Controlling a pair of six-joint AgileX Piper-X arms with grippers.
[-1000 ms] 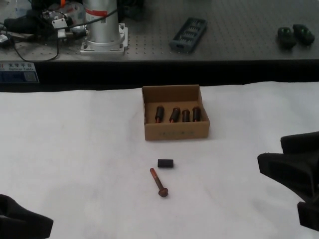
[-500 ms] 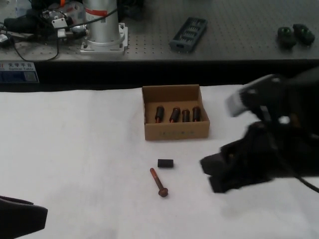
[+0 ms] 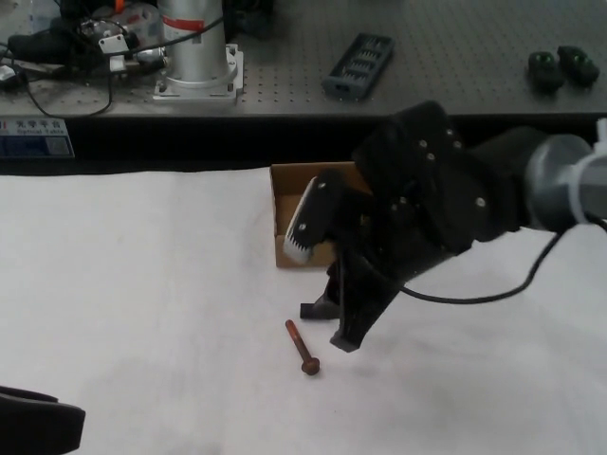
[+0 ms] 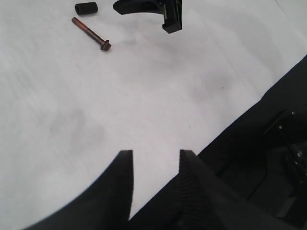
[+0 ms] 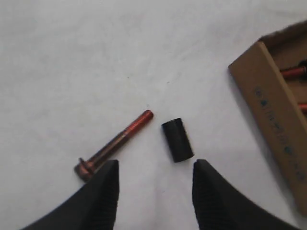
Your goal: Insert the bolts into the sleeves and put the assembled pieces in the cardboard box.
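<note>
A copper bolt (image 5: 115, 143) lies on the white cloth, with a short black sleeve (image 5: 177, 140) just off its threaded tip. My right gripper (image 5: 154, 191) hangs open just above them, its fingers to either side of the gap between the two. In the high view this gripper (image 3: 332, 322) hides part of the cardboard box (image 3: 285, 185); the bolt (image 3: 303, 347) lies to its left. Red-and-black assembled pieces (image 5: 292, 72) show inside the box (image 5: 268, 110). My left gripper (image 4: 154, 167) is open and empty, low at the near left, far from the bolt (image 4: 91, 34) and sleeve (image 4: 86, 7).
Behind the cloth runs a perforated bench with a metal post base (image 3: 194, 52), a dark ribbed tray (image 3: 358, 64) and two black parts (image 3: 562, 66). A cable (image 3: 493, 294) trails from the right arm. Bare white cloth (image 3: 142, 284) spreads to the left.
The right arm has swung in from the right edge to the middle, ending above the sleeve and bolt and in front of the box. The left arm has barely shifted.
</note>
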